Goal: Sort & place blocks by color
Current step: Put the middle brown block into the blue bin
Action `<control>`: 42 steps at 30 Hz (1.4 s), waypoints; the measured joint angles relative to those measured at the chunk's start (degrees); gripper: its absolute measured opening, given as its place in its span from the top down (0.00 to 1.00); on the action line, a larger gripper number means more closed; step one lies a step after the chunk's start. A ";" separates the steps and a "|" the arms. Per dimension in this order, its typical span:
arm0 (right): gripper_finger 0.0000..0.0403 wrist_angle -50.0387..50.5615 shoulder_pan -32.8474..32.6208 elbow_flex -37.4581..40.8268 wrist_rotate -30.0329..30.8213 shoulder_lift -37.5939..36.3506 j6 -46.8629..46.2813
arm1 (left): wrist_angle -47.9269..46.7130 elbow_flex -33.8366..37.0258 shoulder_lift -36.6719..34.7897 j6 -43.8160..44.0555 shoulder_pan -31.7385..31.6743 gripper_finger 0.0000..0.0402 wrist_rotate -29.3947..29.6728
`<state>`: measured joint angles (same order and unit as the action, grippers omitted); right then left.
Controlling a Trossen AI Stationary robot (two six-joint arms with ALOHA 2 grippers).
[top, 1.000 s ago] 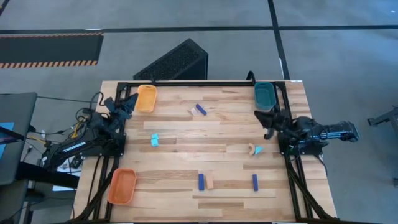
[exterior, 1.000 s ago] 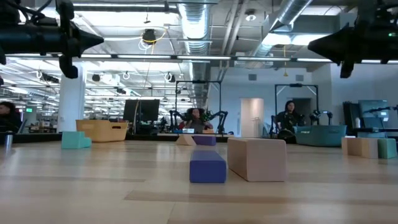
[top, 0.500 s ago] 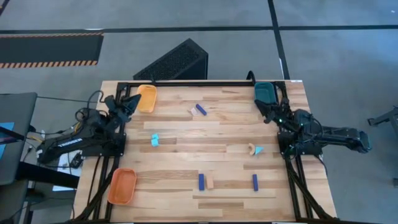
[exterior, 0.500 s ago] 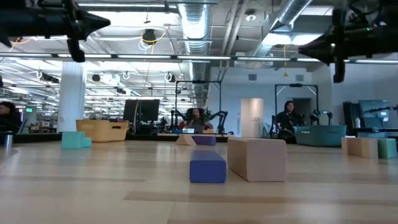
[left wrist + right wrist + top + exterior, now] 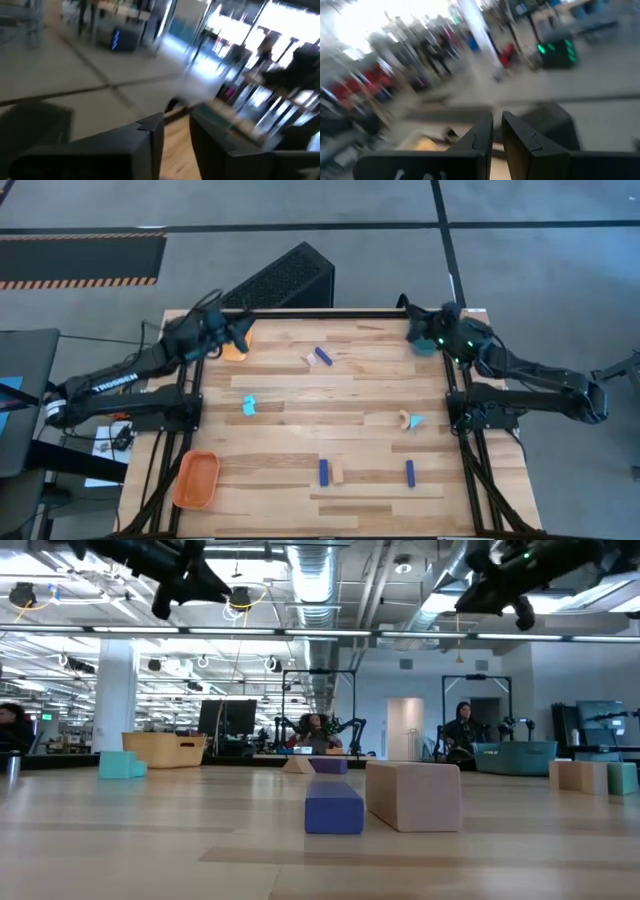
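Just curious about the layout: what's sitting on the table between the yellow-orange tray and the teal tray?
In the high view, between the yellow-orange tray and teal tray, only a dark blue bar and a small tan block lie; otherwise bare wood.
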<state>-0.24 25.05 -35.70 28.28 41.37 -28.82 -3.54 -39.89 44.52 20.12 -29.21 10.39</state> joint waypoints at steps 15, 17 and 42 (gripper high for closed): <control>0.84 31.07 3.79 -13.25 -23.63 21.30 -17.16 | 9.26 -7.60 21.82 -10.52 -7.84 0.74 -29.03; 0.84 31.23 1.49 -13.25 -23.76 22.89 -18.93 | 10.11 -7.58 24.56 -10.13 -5.97 0.74 -28.13; 0.69 33.66 -9.27 -14.28 -23.74 35.85 -21.68 | 11.65 -7.58 28.74 -13.03 1.03 0.74 -13.43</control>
<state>33.42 15.78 -49.97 4.54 77.22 -50.49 8.11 -47.46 73.25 7.08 -28.18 -3.05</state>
